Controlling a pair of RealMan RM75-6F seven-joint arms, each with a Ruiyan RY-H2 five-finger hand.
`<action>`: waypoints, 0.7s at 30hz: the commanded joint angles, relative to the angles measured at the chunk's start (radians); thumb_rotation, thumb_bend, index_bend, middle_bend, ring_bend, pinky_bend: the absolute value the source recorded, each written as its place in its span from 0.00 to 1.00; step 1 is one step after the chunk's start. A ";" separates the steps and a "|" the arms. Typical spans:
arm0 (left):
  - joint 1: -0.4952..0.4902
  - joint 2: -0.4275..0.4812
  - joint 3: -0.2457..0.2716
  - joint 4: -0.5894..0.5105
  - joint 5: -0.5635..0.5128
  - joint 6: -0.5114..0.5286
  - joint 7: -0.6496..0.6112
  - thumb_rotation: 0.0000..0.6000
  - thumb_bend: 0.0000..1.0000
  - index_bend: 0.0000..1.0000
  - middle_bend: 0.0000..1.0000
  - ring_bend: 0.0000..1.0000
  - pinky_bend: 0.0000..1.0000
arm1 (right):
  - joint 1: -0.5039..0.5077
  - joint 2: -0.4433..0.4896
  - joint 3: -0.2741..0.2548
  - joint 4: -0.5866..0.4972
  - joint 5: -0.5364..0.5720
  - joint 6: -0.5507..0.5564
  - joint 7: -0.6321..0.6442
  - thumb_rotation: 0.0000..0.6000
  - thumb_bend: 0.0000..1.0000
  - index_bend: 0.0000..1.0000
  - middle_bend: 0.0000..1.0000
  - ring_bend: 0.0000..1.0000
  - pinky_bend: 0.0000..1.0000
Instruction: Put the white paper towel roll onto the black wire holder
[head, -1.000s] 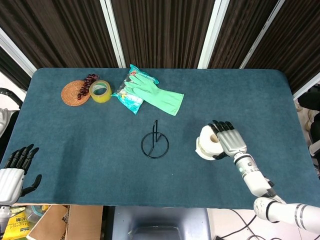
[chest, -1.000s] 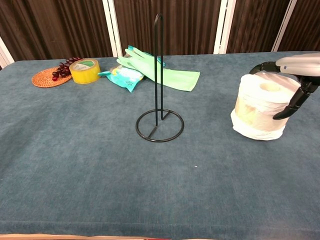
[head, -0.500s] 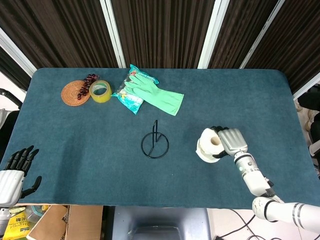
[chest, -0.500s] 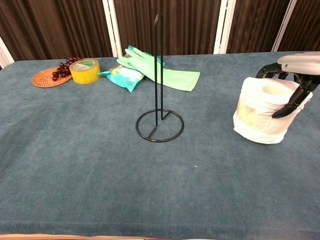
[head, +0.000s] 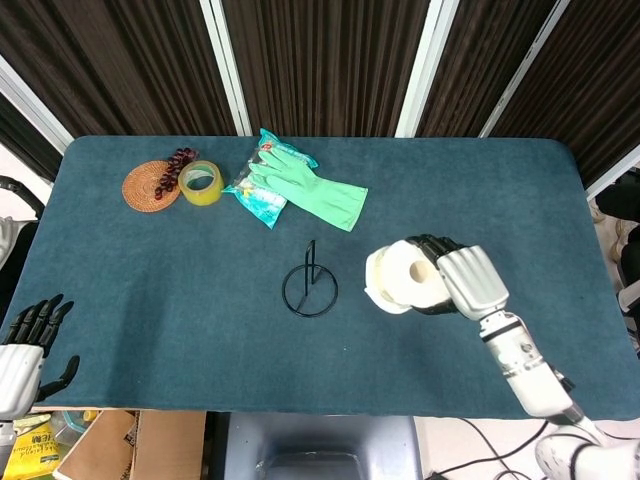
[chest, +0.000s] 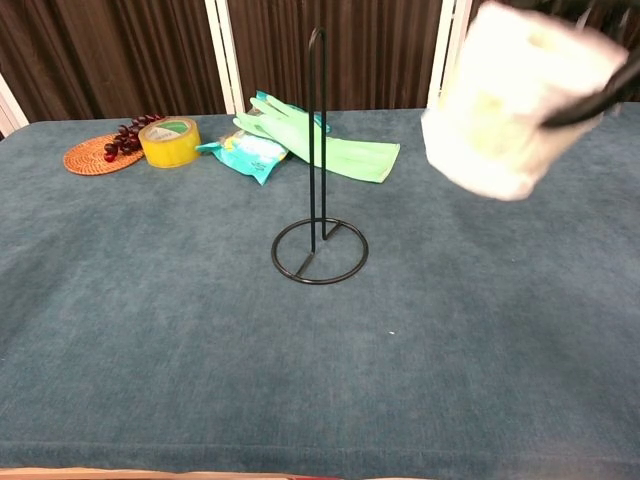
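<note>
Right hand (head: 462, 283) is gripping the white paper towel roll (head: 404, 275) w/ fingers wrapped round it, holding it aloft right of the black wire holder (head: 310, 285), probably to clear its post; left hand (head: 22, 352) is idling, fingers spread, empty.

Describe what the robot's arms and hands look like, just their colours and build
The right hand has a light silver-grey back plate and black fingers. Its forearm is white and silver, built from rounded segments with a dark band near the wrist. The left hand, at the head view's lower left edge, matches it: pale grey back, black fingers. No loose cables or markings are visible on either.
</note>
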 joint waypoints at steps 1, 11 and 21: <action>-0.015 -0.006 -0.010 0.004 -0.011 -0.021 0.004 1.00 0.42 0.00 0.00 0.01 0.09 | -0.021 0.092 0.062 -0.123 -0.053 0.065 0.048 1.00 0.20 0.76 0.66 0.69 0.69; -0.012 0.004 -0.003 0.002 -0.003 -0.018 -0.007 1.00 0.42 0.00 0.00 0.01 0.09 | 0.102 0.093 0.211 -0.253 0.130 0.040 -0.061 1.00 0.20 0.75 0.66 0.69 0.69; -0.009 0.011 -0.001 0.007 0.006 -0.009 -0.030 1.00 0.42 0.00 0.00 0.01 0.09 | 0.218 0.036 0.246 -0.273 0.323 -0.004 -0.184 1.00 0.20 0.75 0.66 0.69 0.69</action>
